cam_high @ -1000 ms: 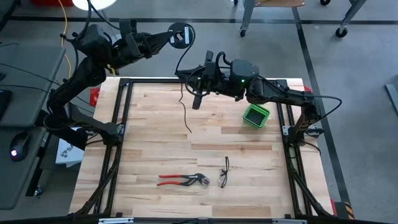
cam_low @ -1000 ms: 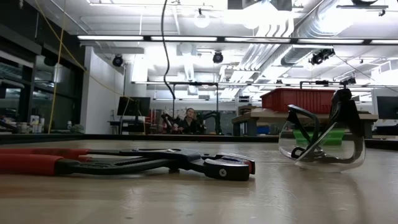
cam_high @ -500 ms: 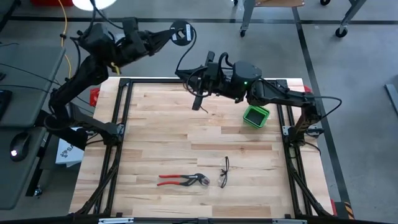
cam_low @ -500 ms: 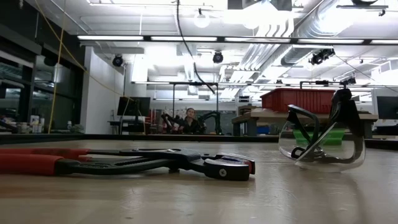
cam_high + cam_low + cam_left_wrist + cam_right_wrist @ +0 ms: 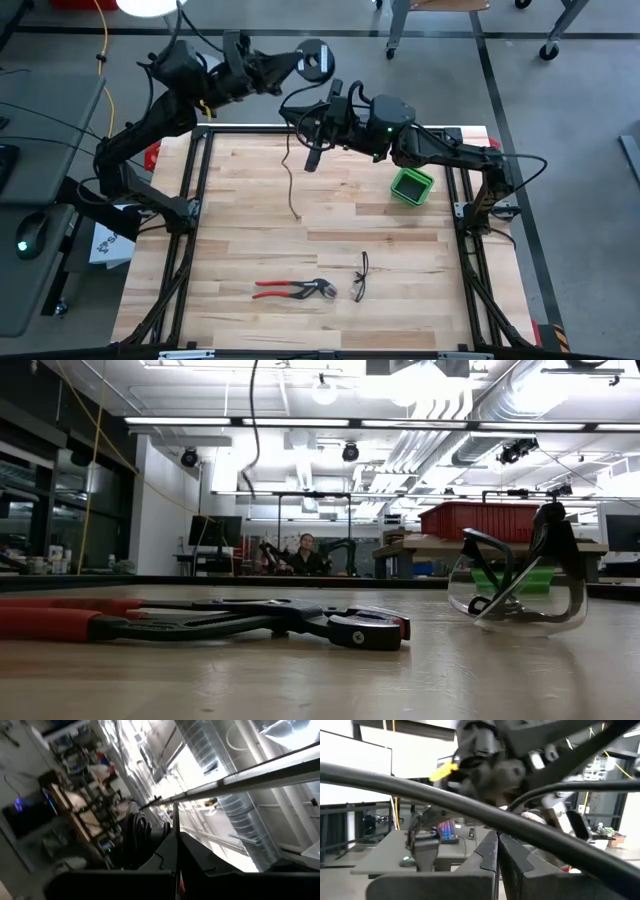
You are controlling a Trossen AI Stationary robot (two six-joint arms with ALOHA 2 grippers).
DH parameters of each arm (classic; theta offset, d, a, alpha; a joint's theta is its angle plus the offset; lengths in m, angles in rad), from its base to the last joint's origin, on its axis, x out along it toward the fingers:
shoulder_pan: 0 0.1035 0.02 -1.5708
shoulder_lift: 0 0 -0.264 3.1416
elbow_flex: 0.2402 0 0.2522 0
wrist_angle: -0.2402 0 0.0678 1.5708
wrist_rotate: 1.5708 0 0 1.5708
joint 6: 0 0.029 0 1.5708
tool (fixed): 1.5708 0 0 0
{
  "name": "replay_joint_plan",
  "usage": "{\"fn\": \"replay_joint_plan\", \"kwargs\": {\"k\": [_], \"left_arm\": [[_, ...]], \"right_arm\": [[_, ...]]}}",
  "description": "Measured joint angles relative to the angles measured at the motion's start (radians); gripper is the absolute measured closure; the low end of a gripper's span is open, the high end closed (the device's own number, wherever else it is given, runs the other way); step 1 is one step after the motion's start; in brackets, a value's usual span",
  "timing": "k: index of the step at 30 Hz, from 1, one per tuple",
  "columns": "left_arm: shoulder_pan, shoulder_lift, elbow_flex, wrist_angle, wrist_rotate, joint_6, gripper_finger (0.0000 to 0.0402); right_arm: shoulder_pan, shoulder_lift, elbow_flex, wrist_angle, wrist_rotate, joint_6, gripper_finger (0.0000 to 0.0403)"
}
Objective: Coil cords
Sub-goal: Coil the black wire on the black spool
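While both arms reach high | left claw (image 5: 312, 62) grips coiled cord (image 5: 290, 170) | right claw (image 5: 312, 150) clamps cord mid-length

Grey concrete floor (image 5: 560, 110) around wooden desk (image 5: 230, 240); bright ceiling strip lights (image 5: 300, 422), exposed silver ducts (image 5: 440, 420) (workshop behind), red bin (image 5: 480, 520) on far bench.

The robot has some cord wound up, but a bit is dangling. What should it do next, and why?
Probably one more wrap: the left hand holds the coil above the table's far edge, the right hand guides the black cord, and its loose tail hangs toward the table.
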Motion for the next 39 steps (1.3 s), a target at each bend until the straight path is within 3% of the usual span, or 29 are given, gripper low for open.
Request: {"fn": "replay_joint_plan", "kwargs": {"k": [15, 34, 39], "left_arm": [[-0.068, -0.001, 0.000, -0.055, 0.004, -0.024, 0.0402], [-0.116, -0.030, 0.000, -0.071, 0.107, -0.125, 0.0402], [-0.122, -0.049, 0.000, -0.189, 0.129, -0.133, 0.0402]], "right_arm": [[-0.017, 0.000, 0.000, 0.060, -0.010, 0.000, 0.0403], [-0.027, 0.001, 0.000, 0.124, 0.040, -0.106, 0.0403], [-0.039, 0.002, 0.000, 0.115, 0.024, -0.147, 0.0403]]}}
